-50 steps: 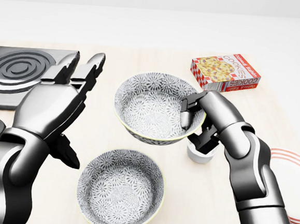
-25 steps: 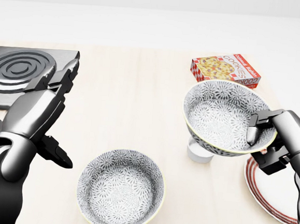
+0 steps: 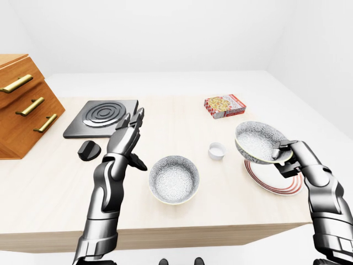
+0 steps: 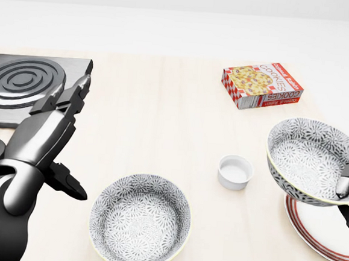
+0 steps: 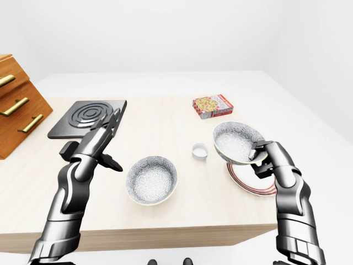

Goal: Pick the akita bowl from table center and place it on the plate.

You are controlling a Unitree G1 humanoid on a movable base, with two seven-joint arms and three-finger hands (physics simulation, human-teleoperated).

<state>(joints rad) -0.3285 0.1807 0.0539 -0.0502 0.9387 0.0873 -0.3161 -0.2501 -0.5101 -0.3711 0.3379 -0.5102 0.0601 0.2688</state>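
Observation:
My right hand [image 4: 347,184] is shut on the rim of the akita bowl [image 4: 310,157], a grey flower-patterned bowl with a pale rim. I hold it tilted just above the left part of the red-rimmed white plate [image 4: 325,238] at the right edge of the head view. Whether the bowl touches the plate is unclear. A second bowl of the same pattern [image 4: 140,221] sits on the table at bottom centre. My left hand [image 4: 65,104] hovers open at the left, fingers stretched, holding nothing.
A small white cup [image 4: 234,172] stands just left of the held bowl. A cookies box [image 4: 261,84] lies above it, and a black burner plate [image 4: 27,84] is at upper left. A wooden drawer unit [image 3: 22,105] and a small black object [image 3: 88,150] sit far left.
My right hand has carried the akita bowl rightward from the table's middle to above the plate. My left hand has shifted only slightly to the left.

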